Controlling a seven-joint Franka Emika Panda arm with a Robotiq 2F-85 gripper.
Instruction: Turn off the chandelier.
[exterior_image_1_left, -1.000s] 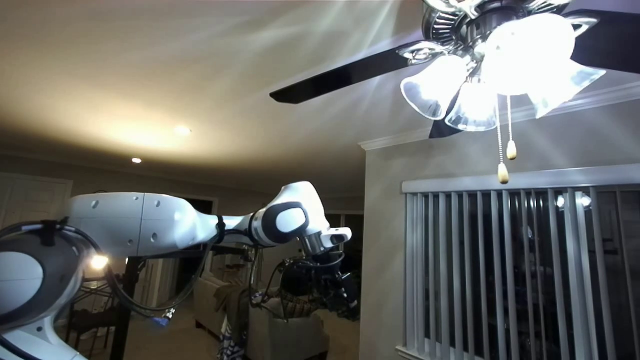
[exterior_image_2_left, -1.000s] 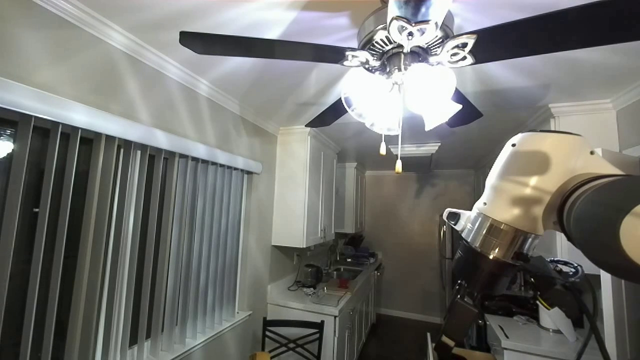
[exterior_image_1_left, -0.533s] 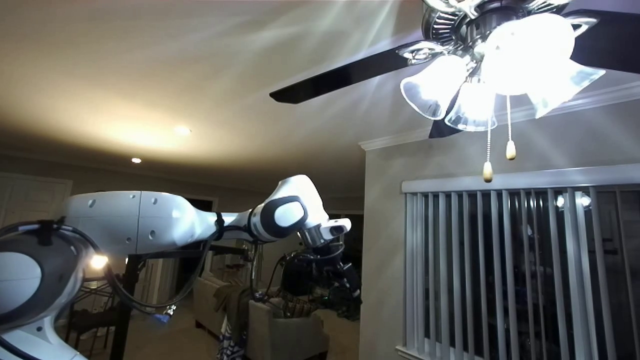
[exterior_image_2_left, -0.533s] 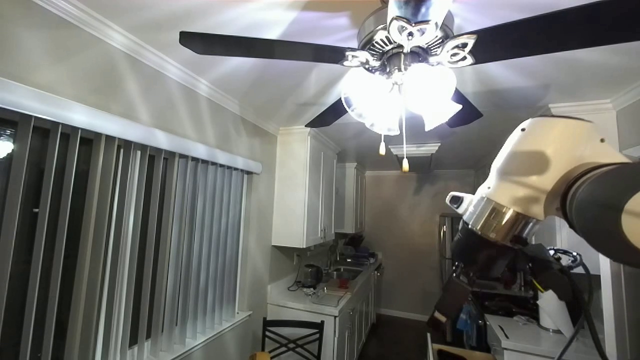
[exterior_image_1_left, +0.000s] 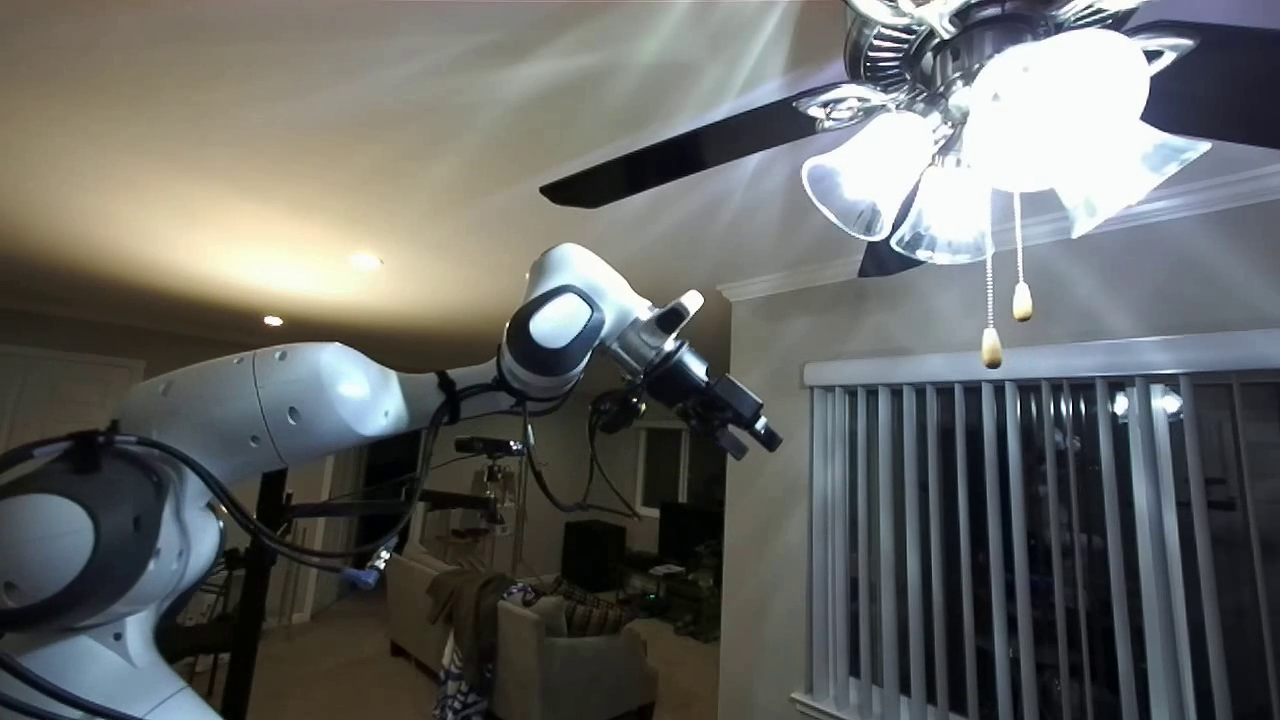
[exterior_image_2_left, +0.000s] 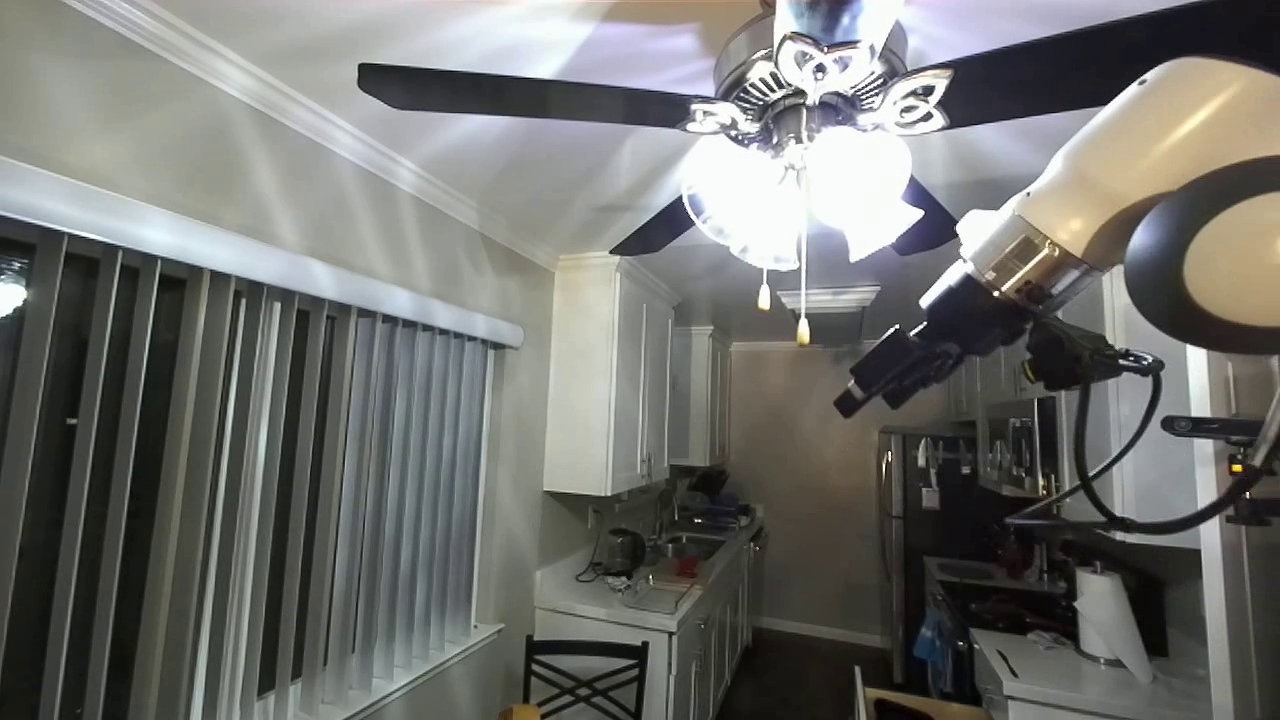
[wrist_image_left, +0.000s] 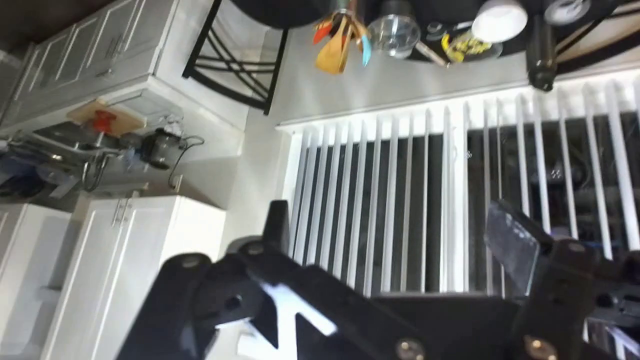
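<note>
The chandelier (exterior_image_1_left: 870, 175) is lit, with bright glass bell shades and long dark blades, in both exterior views (exterior_image_2_left: 750, 200). Two pull chains hang below it. The longer ends in a wooden knob (exterior_image_1_left: 991, 348), also in an exterior view (exterior_image_2_left: 803, 332); the shorter ends in another knob (exterior_image_1_left: 1021, 300). My gripper (exterior_image_1_left: 752, 443) is open and empty, tilted forward and down, lower than the knobs and apart from them in both exterior views (exterior_image_2_left: 870, 402). In the wrist view its fingers (wrist_image_left: 395, 227) stand wide apart with only blinds behind. The chains do not show there.
A fan blade (exterior_image_1_left: 680, 150) reaches out above the arm. Vertical blinds (exterior_image_1_left: 1000, 540) cover the window beyond. A wall cabinet (exterior_image_2_left: 600, 380) and a chair (exterior_image_2_left: 587, 665) stand in an exterior view. The upside-down wrist view shows a dark table with utensils (wrist_image_left: 335, 50).
The arm has risen and the gripper has swung up from pointing down to pointing forward and down. The longer chain sways slightly. The light stays on.
</note>
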